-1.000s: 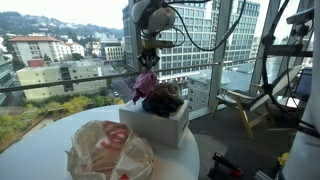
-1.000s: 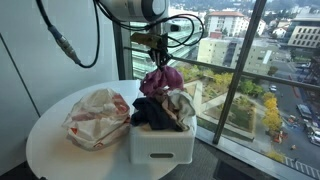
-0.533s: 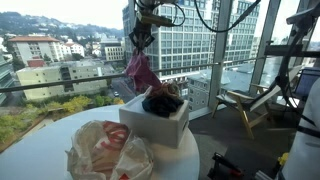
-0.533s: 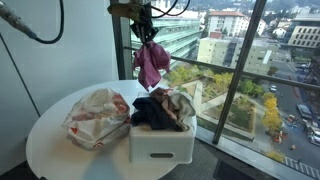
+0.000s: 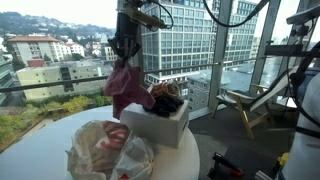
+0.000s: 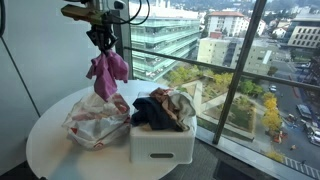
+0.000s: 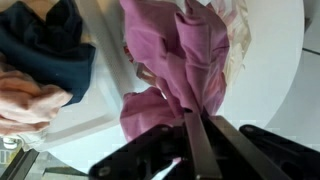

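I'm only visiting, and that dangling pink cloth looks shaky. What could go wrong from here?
The pincer seems to pinch only a top corner of the pink cloth, so it might slip out. Its hanging end is close above the plastic bag and could snag it.

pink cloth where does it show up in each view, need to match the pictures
In an exterior view: pink cloth left of centre, beside the white bin.
In an exterior view: cloth upper left, hanging.
Wrist view: cloth top centre, pinched by the gripper.
Shared landmark: dark garment.
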`<state>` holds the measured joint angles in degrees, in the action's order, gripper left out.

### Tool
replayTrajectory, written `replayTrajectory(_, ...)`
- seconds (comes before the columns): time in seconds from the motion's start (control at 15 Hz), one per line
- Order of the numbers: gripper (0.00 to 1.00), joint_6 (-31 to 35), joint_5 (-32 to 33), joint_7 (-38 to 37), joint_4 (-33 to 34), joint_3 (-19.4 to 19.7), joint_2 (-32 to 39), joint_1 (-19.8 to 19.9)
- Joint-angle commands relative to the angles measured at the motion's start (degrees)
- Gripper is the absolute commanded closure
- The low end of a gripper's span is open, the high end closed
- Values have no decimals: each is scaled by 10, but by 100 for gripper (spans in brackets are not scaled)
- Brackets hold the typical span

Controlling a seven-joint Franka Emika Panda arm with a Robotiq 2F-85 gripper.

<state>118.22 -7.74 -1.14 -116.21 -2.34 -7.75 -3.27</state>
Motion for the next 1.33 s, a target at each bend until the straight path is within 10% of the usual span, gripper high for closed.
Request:
replayTrajectory(0.0,95,-42,-24,38,-32,-5,6,-11)
replayTrajectory(0.93,96,-34,126,45,80,-59,159,-55)
replayTrajectory(1.27,95,-51,87,59,130,-63,216,-57)
